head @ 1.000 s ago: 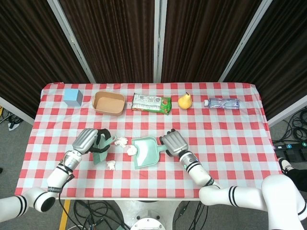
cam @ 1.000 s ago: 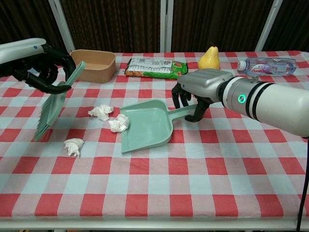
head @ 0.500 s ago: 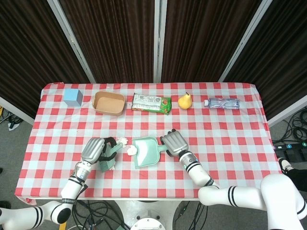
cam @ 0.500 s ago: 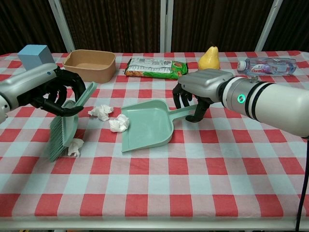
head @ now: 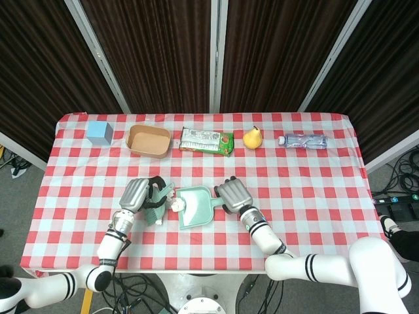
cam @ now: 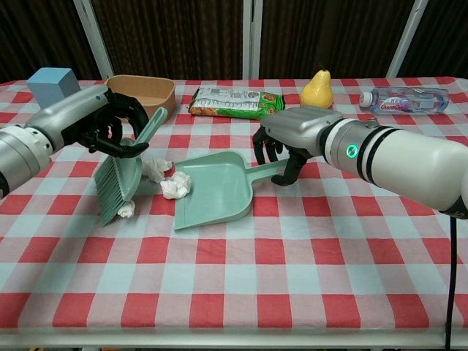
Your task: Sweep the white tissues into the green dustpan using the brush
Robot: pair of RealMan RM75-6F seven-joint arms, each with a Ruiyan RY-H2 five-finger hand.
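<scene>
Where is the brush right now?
In the chest view the brush is left of centre, held by the left hand, bristles down beside the tissues at the dustpan mouth.

Your brush (cam: 121,175) sits left of the dustpan (cam: 212,194) | tissues (cam: 174,186) between them, at its mouth | box (cam: 143,93), packet (cam: 231,103), pear (cam: 316,88), bottle (cam: 401,99) behind on the tabletop (cam: 292,270)

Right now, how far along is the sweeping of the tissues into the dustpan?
Nothing is inside the green dustpan yet. The left hand holds the brush, its bristles against one tissue; the right hand grips the dustpan handle. Two more tissues lie at the pan's left edge. All three remain to be swept in.
</scene>
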